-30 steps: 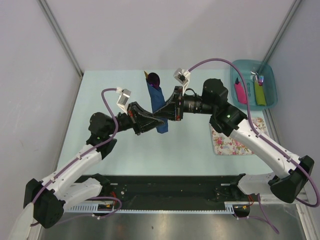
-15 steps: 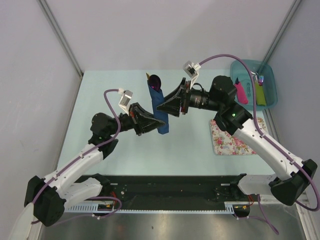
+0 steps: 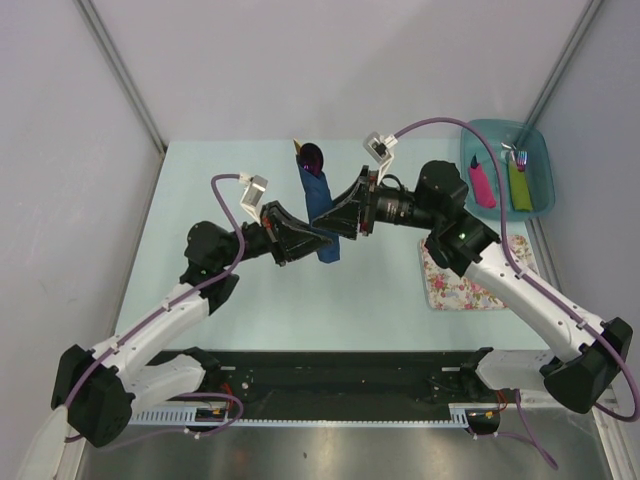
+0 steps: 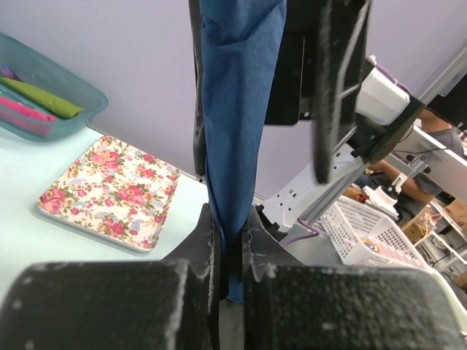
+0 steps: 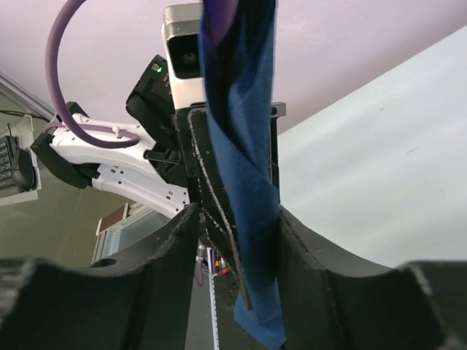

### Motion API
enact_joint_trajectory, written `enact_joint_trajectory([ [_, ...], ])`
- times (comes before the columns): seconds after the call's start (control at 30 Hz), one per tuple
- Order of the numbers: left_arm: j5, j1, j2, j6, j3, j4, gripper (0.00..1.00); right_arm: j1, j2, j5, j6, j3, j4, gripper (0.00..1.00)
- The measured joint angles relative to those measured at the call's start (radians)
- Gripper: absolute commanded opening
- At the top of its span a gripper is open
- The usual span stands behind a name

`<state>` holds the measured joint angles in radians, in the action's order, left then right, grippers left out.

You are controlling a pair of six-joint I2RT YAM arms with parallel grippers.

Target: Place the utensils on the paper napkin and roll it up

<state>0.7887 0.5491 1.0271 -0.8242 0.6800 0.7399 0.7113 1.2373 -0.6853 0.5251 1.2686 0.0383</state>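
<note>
The pale green table (image 3: 230, 300) stood between plain grey walls (image 3: 300, 60). At its far right corner a teal bin (image 3: 548, 170) held cutlery wrapped in a pink napkin (image 3: 481, 187) and in a green napkin (image 3: 519, 188). A floral mat (image 3: 455, 285) lay by the right edge, just nearer than the bin. Toward the middle of the far edge, the paper napkin (image 3: 318, 200) was a rolled navy tube, with the purple spoon (image 3: 312, 157) and the wooden piece (image 3: 295, 148) poking from its far end. The left gripper (image 3: 316, 243) pinched the roll's near end tight. The right gripper (image 3: 335, 222) was closing around its middle, crowding the left fingers.
</note>
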Motion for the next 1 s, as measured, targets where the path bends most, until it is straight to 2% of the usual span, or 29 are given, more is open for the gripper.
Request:
enact_joint_trajectory([
  [0.2,0.004,0.000,0.002,-0.016,0.010,0.000,0.00,0.003,0.000,0.031,0.020,-0.028,0.028,0.21],
  [0.23,0.004,0.000,0.002,-0.017,0.012,0.001,0.00,0.002,0.000,0.033,0.024,-0.029,0.031,0.11],
  [0.3,0.003,0.000,0.002,-0.034,0.016,0.005,0.00,0.000,0.000,0.037,0.022,-0.029,0.039,0.00],
  [0.6,0.000,0.000,0.002,-0.069,0.024,0.001,0.00,-0.005,0.000,0.034,0.002,-0.029,0.050,0.00],
  [0.63,-0.001,0.000,0.002,-0.069,0.024,-0.002,0.00,-0.005,0.000,0.035,0.001,-0.029,0.048,0.21],
  [0.67,-0.001,0.000,0.002,-0.069,0.025,-0.003,0.00,-0.006,0.000,0.034,0.001,-0.028,0.046,0.35],
  [0.7,-0.001,0.000,0.003,-0.069,0.026,-0.004,0.00,-0.007,0.000,0.034,0.003,-0.028,0.043,0.47],
  [0.73,-0.003,0.000,0.007,-0.064,0.028,-0.006,0.00,-0.007,0.000,0.036,0.010,-0.027,0.041,0.54],
  [0.8,-0.011,-0.002,0.013,-0.061,0.033,-0.007,0.00,-0.007,0.000,0.036,0.017,-0.026,0.032,0.52],
  [0.83,-0.017,-0.004,0.017,-0.058,0.037,-0.007,0.00,-0.007,0.000,0.038,0.018,-0.027,0.025,0.44],
  [0.97,-0.027,-0.014,0.026,-0.057,0.058,-0.006,0.00,-0.007,-0.004,0.049,0.028,-0.036,0.021,0.31],
  [1.0,-0.026,-0.014,0.027,-0.057,0.061,-0.006,0.00,-0.008,-0.005,0.050,0.032,-0.038,0.024,0.23],
])
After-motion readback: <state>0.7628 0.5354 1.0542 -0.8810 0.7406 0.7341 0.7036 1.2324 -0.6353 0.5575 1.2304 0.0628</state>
